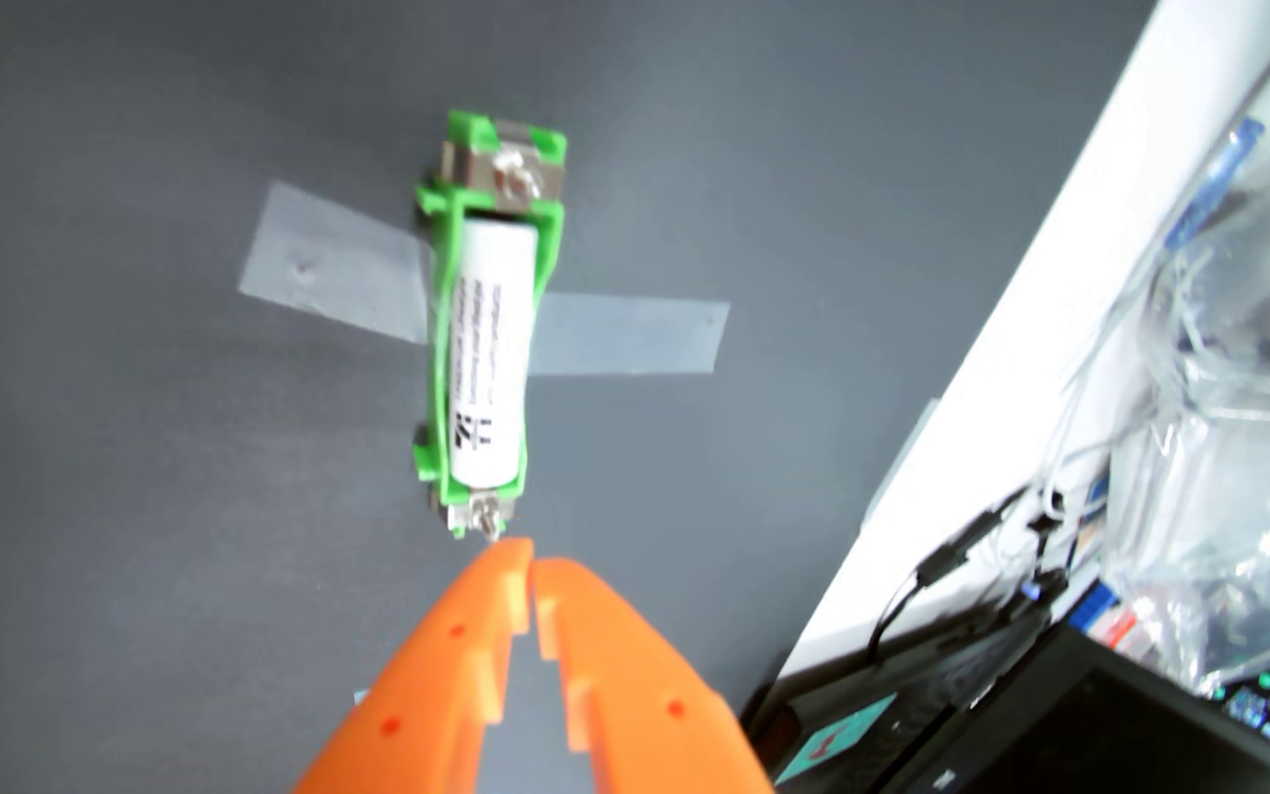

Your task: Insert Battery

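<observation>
Orange pincer (531,551) tips together, holding nothing, just near of the green holder (439,397); white battery (493,351) seated inside, taped to the table (120,458).

Light: we see even, diffuse brightness | Glare: white ledge (1014,321) at 3 o'clock overexposed | Blur: soft throughout, plastic bags (1227,427) smeared | Shadows: faint.

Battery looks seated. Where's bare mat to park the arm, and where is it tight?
Free: grey mat left of the green holder below the tape, and the strip between the holder and the white edge. Crowded: cables and plastic bags at right. Gripper sits closed at the holder's near end.
</observation>
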Controlling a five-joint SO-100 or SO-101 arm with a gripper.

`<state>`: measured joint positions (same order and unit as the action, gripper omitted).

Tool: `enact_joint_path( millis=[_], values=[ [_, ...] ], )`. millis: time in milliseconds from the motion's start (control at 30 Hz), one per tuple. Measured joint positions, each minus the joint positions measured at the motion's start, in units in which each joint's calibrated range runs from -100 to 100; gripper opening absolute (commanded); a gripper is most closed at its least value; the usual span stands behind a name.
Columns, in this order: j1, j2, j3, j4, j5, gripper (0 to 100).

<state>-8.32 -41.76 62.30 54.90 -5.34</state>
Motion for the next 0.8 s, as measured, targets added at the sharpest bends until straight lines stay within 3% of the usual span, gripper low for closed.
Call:
enact_joint_path(
  millis=[200,800],
  values=[
    [6.39,-12.15,5.7,0.0,0.0,1],
    [6.88,-40.6,25.23,0.0,0.0,1]
  ],
)
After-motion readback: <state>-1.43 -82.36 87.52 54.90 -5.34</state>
